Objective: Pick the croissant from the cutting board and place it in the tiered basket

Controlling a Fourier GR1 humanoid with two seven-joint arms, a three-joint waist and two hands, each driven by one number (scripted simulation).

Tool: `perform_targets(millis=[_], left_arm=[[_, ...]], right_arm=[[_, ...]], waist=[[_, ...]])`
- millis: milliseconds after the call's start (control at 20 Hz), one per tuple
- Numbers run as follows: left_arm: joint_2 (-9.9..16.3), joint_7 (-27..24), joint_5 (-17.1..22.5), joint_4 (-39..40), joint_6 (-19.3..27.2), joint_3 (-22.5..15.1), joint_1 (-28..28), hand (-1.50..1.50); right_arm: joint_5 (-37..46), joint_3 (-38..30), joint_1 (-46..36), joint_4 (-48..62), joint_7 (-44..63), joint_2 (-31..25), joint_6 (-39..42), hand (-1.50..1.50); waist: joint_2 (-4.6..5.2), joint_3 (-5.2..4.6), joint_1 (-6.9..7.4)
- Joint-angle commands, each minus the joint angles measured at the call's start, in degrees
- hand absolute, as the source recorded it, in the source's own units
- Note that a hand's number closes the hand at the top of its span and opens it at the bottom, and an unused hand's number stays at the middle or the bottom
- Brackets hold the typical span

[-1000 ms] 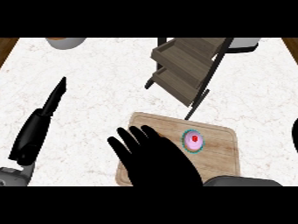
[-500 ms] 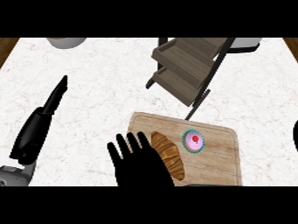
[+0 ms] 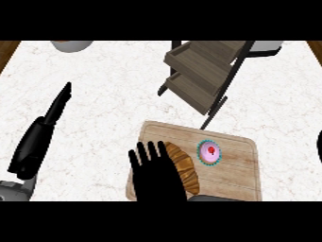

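Hovering over the left part of the wooden cutting board (image 3: 233,160) near the counter's (image 3: 107,104) near edge: the right hand (image 3: 157,175), fingers straight and spread apart, clamped on nothing. Lying just beside that hand, partly under its right edge, on the board's left half: the brown croissant (image 3: 182,163), running lengthwise away from the near edge. Sitting to the croissant's right, close but apart, near the board's middle: a small round cupcake (image 3: 208,152) with pink icing and a teal wrapper. Standing beyond the board's far edge, towards the counter's far right: the dark-framed tiered basket (image 3: 205,71) with wooden trays, one leg coming down just at the board's far edge. Resting well apart along the counter's left side: the left hand (image 3: 41,134), fingers straight and held together, pointing away, holding nothing. Showing at the counter's far left edge: a grey bowl (image 3: 71,45), partly cut off.
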Motion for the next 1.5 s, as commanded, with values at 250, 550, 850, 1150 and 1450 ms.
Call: perform_targets(millis=[250,550,850,1150,1450], left_arm=[[-0.8,-0.6,-0.6,2.6,-1.0,1.7,-2.1,0.00],[-1.9,-0.6,-1.7,-1.2,-0.9,0.5,2.5,0.00],[-2.3,1.2,-3.0,0.3,-2.8,1.8,-1.3,0.00],[-2.8,-2.6,-2.1,-0.8,-3.9,4.0,3.3,0.00],[-5.1,2.2,-3.9,-0.5,-5.4,4.7,-1.4,0.00]], right_arm=[[0.8,0.5,4.3,0.5,8.8,-1.9,8.0,-1.50],[6.5,-6.2,4.6,-6.5,7.5,-6.2,7.2,-1.50],[12.7,-7.0,8.0,-2.1,3.4,-2.7,7.3,-1.50],[13.8,-12.4,12.1,0.8,-7.3,-7.7,7.4,-1.50],[20.6,-12.2,17.9,-2.0,-5.3,-2.6,7.7,-1.50]], waist=[[0.15,0.01,-0.37],[-0.10,0.04,-0.06],[0.23,0.05,0.13],[0.25,0.06,0.51],[0.21,0.07,0.12]])
